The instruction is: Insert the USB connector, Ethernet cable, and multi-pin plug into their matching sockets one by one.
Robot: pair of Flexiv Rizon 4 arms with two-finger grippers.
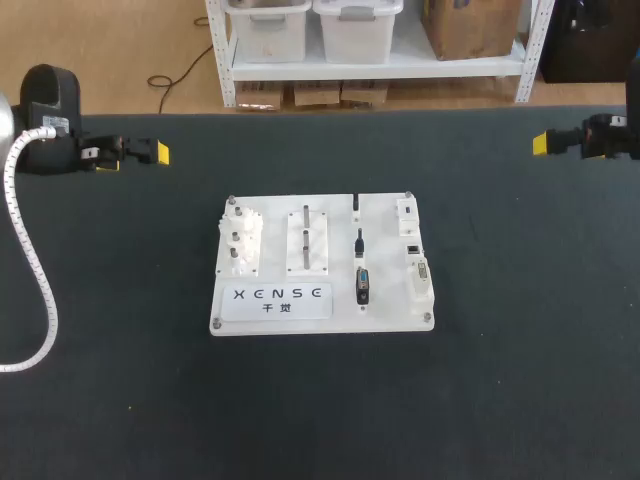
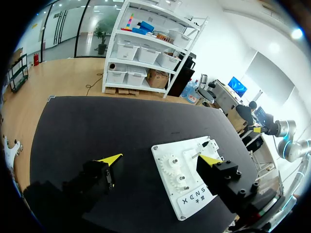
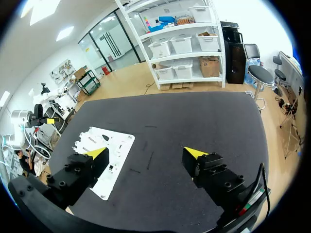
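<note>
A white practice board [image 1: 320, 300] lies flat at the table's middle. Three dark plugs stand in a column on it: a small USB connector [image 1: 356, 205], an Ethernet plug [image 1: 358, 243] and a larger multi-pin plug [image 1: 362, 285]. Their white sockets [image 1: 415, 250] line the board's right edge. My left gripper [image 1: 158, 153] hovers at the back left, far from the board, open and empty [image 2: 160, 159]. My right gripper [image 1: 541, 143] hovers at the back right, open and empty [image 3: 146, 153]. In both wrist views the board [image 2: 192, 196] [image 3: 119, 145] lies off to one side, partly behind a finger.
White gears [image 1: 240, 240] and two slotted blocks [image 1: 308, 240] fill the board's left and middle. A white corrugated hose [image 1: 40, 290] from my left arm curves down over the table's left side. Dark mat [image 1: 500, 380] surrounds the board on all sides.
</note>
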